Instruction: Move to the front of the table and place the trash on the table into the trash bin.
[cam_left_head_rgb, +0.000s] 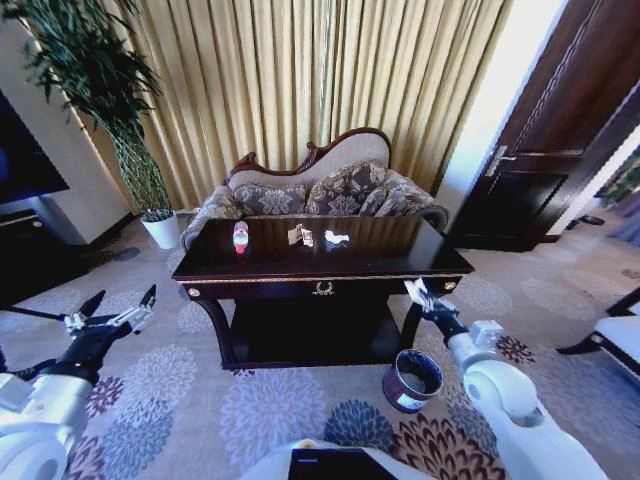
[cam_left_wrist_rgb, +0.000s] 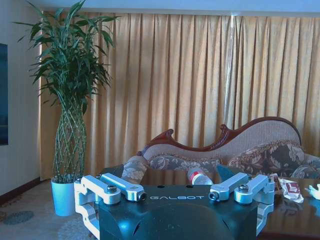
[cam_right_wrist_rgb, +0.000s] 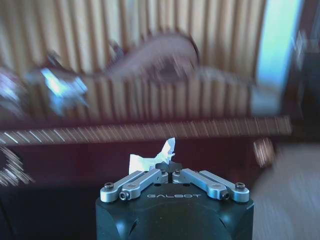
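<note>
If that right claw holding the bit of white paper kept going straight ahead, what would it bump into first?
Probably the dark table: the right gripper, jaws shut on a paper scrap, points at its front edge. Depth is unclear.

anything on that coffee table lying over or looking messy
Yes. The bottle lies on its side on the table, with a small carton and crumpled paper loose beside it. The right gripper is shut on a white paper scrap. Nothing looks spilled.

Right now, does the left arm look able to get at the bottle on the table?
Probably yes: the left claw is open off the left end of the table, nothing stands between it and the bottle, though the stretch looks long.
</note>
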